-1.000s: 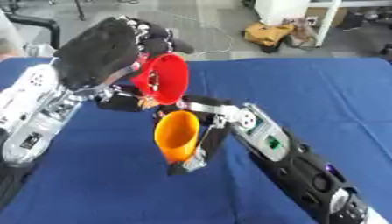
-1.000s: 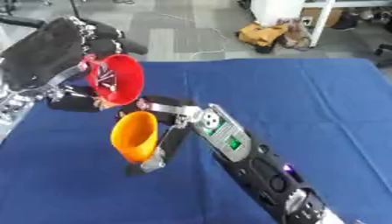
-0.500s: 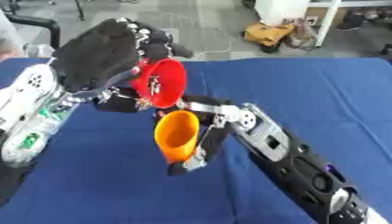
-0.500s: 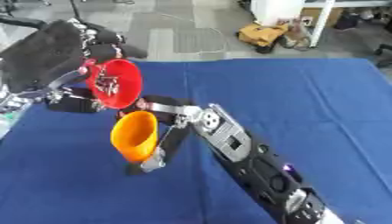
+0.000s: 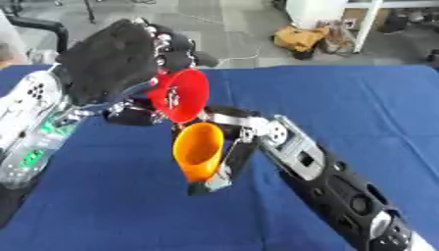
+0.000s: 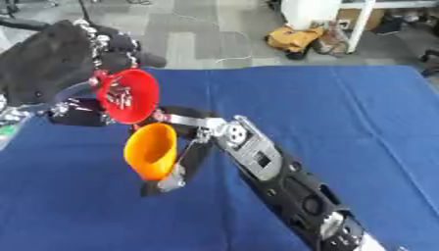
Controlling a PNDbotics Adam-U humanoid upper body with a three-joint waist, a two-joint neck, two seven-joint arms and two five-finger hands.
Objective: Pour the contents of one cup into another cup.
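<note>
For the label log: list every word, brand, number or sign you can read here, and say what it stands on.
None can be read.
Red cup: plain, no print showing.
Orange cup: plain, no print showing.
Right arm: a pale square patch on the forearm, too blurred to read.
Left arm: green patches on the casing, nothing legible.
Yellow object on the floor: no legible marking.

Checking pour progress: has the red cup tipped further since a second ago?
Cannot tell: the red cup sits much as before above the orange cup; any added tilt is slight.
</note>
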